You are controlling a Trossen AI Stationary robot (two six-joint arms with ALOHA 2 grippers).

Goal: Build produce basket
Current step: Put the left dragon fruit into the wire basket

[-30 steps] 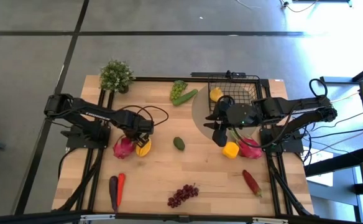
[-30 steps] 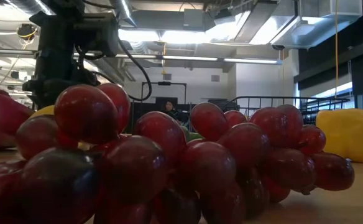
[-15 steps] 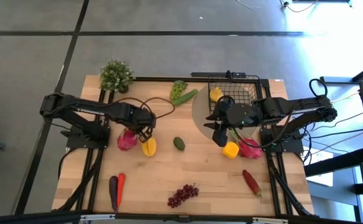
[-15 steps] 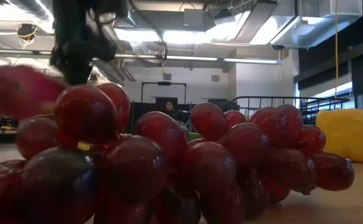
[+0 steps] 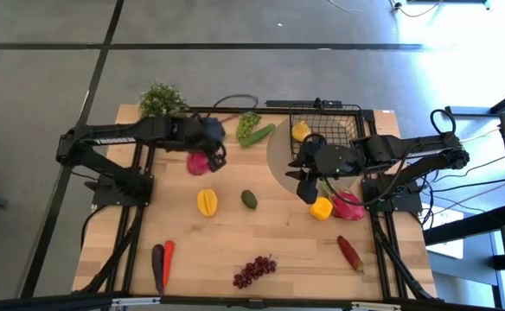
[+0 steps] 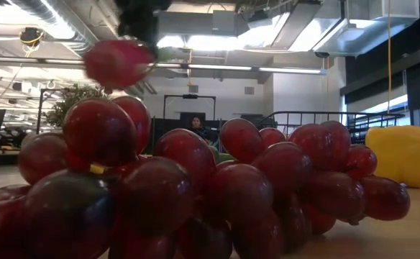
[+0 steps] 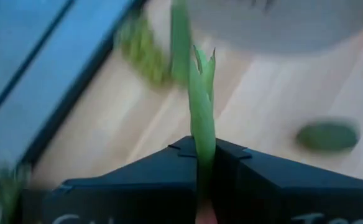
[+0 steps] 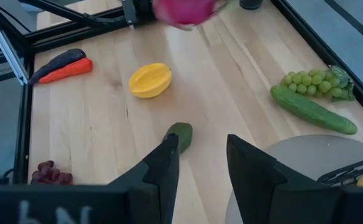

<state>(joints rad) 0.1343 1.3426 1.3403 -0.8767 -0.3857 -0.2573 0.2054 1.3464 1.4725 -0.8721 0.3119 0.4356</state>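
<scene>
- One piece of produce, a lemon (image 5: 300,131), sits inside the black wire basket (image 5: 351,120) at the far right of the table (image 5: 226,250); by the look of it the job is barely begun.
- The left gripper (image 5: 207,149) is pressed together on the green leaf tip of a pink dragon fruit (image 5: 199,161), which hangs clear of the table, near the green grapes (image 5: 248,123) and cucumber (image 5: 258,135), some way short of the basket.
- The right gripper (image 5: 306,188) hovers just in front of the basket, its fingers (image 8: 169,155) spread part-way with nothing between them.
- Left on the wood: a starfruit (image 5: 206,202), an avocado (image 5: 249,199), a yellow pepper (image 5: 321,208), a second dragon fruit (image 5: 348,206), a chili (image 5: 350,253), purple grapes (image 5: 253,271), a carrot (image 5: 168,258) and an eggplant (image 5: 157,267).
- My judgement: almost everything is left to do, the carried fruit next.
</scene>
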